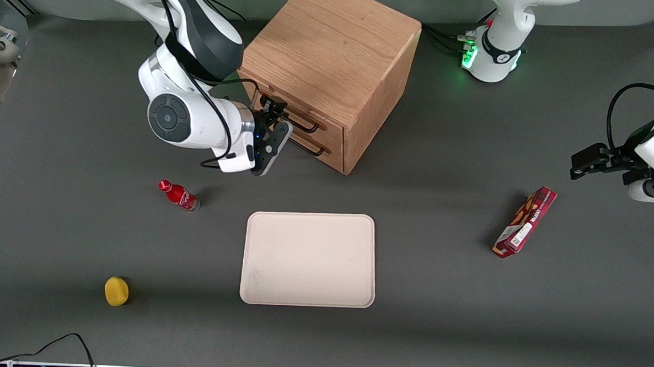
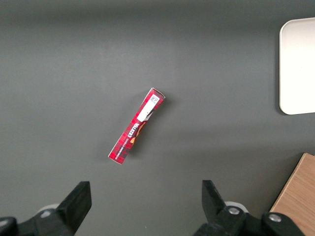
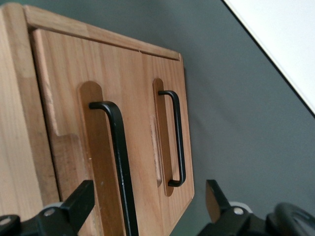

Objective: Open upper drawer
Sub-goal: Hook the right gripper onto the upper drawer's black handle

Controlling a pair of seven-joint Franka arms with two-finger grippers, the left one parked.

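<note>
The oak cabinet stands on the table, farther from the front camera than the tray. Its upper drawer looks shut and flush, with a long black bar handle. The bottom drawer's matching handle sits just below it. My right gripper is right in front of the drawer fronts, at the upper handle. In the right wrist view the gripper is open. The upper drawer handle runs between the two fingers, touching neither. The lower handle is beside it.
A cream tray lies nearer the front camera than the cabinet; it also shows in the right wrist view. A small red bottle and a yellow object lie toward the working arm's end. A red box lies toward the parked arm's end.
</note>
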